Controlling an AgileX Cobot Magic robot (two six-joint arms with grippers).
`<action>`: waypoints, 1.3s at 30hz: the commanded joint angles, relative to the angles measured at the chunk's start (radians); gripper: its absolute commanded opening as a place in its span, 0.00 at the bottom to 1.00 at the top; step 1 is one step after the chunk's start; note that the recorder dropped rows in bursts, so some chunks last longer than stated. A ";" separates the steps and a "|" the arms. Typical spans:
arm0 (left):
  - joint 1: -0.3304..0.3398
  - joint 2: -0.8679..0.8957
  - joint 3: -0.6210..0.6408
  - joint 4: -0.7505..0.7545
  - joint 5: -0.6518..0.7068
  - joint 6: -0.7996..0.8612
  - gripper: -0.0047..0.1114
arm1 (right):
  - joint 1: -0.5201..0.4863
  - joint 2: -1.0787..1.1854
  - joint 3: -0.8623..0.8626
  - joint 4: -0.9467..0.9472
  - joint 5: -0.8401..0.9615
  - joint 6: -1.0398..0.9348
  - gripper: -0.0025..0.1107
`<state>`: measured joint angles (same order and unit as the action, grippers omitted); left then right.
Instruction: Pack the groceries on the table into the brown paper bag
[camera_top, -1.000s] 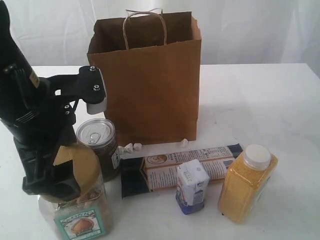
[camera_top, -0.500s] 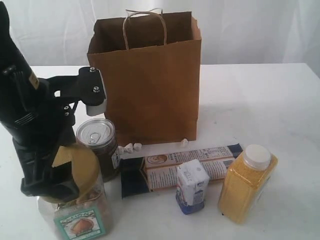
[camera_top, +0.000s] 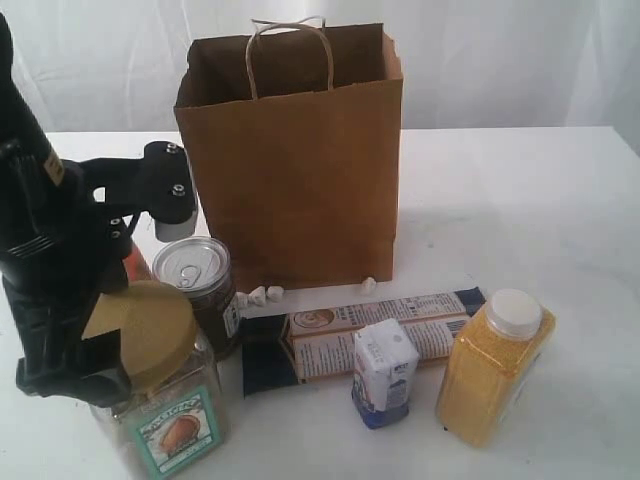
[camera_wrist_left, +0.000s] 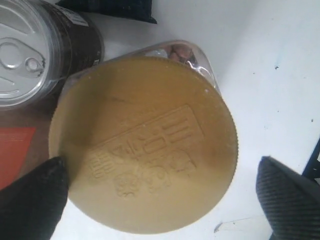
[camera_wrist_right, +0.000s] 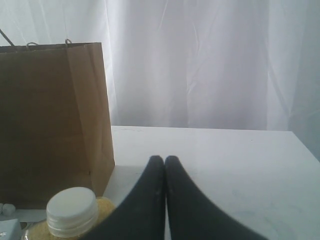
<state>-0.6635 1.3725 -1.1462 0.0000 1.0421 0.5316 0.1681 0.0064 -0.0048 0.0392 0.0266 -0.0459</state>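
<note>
Now we're hovering left gripper (camera_wrist_left: 160, 192), jaws wide, clear jar (camera_wrist_left: 145, 145) sitting between them, readying grasp for the jar; right gripper (camera_wrist_right: 165, 165) closed empty, waiting.

The left end effector (camera_wrist_left: 157, 167) points down, fingers (camera_wrist_left: 35, 200) spread wide, while the right end effector (camera_wrist_right: 164, 170) is pressed closed.

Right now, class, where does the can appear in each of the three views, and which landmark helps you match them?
Exterior view: the can stands left of centre, in front of the bag's left corner and just behind the jar.
Left wrist view: the can is seen from above beside the jar's lid, cut off by the frame's edge.
Right wrist view: not in it.
Landmark: the tan lid, next to the can in both views that show it.
</note>
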 joint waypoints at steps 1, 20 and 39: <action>-0.002 -0.015 -0.018 0.000 0.051 -0.028 0.95 | -0.009 -0.006 0.005 -0.006 -0.004 -0.001 0.02; -0.002 0.007 -0.052 0.007 0.053 -0.063 0.95 | -0.009 -0.006 0.005 -0.006 -0.004 -0.001 0.02; -0.002 0.014 -0.052 -0.018 0.059 -0.065 0.95 | -0.009 -0.006 0.005 -0.006 -0.004 -0.001 0.02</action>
<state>-0.6635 1.3908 -1.2043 0.0000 1.0848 0.4755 0.1681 0.0064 -0.0048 0.0392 0.0266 -0.0459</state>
